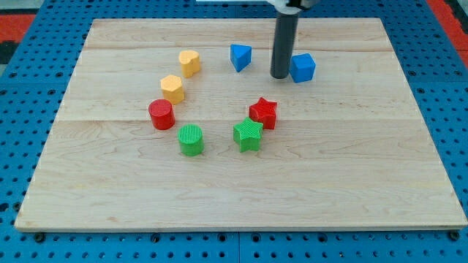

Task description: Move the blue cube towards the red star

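Note:
The blue cube sits near the view's top, right of centre. The red star lies below and left of it, touching the green star. My tip stands on the board just left of the blue cube, touching or almost touching its left side, and above the red star.
A blue triangular block lies left of the rod. A yellow heart, a yellow hexagon, a red cylinder and a green cylinder form an arc at the left. The wooden board rests on a blue pegboard.

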{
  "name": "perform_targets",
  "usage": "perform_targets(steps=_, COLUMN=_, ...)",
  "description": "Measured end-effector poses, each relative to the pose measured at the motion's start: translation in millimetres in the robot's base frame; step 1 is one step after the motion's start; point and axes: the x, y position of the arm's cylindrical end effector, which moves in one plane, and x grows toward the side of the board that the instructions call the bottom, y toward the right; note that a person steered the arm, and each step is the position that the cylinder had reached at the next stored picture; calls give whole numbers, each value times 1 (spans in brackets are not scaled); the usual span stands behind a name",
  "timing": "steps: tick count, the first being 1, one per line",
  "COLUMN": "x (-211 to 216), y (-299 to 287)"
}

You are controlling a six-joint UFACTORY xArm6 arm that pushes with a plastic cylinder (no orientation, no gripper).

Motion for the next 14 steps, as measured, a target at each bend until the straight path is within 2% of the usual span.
perform_targets(steps=1, x=-42, y=7)
perform_targets(steps=2, x=-47, y=37)
perform_targets(steps=3, x=10, y=33)
perform_targets(steps=4, x=17, y=18)
perform_targets(steps=5, x=-19, y=73)
perform_targets(steps=6, x=3, y=134)
perform_targets(steps=7, x=37, y=138)
perform_targets(steps=8, x=37, y=111)
perform_targets(steps=11, x=35, y=-31)
perform_targets(steps=12, x=8, y=2)
perform_targets(steps=13, x=-12, y=-33)
perform_targets(steps=14, x=-4, y=-65)
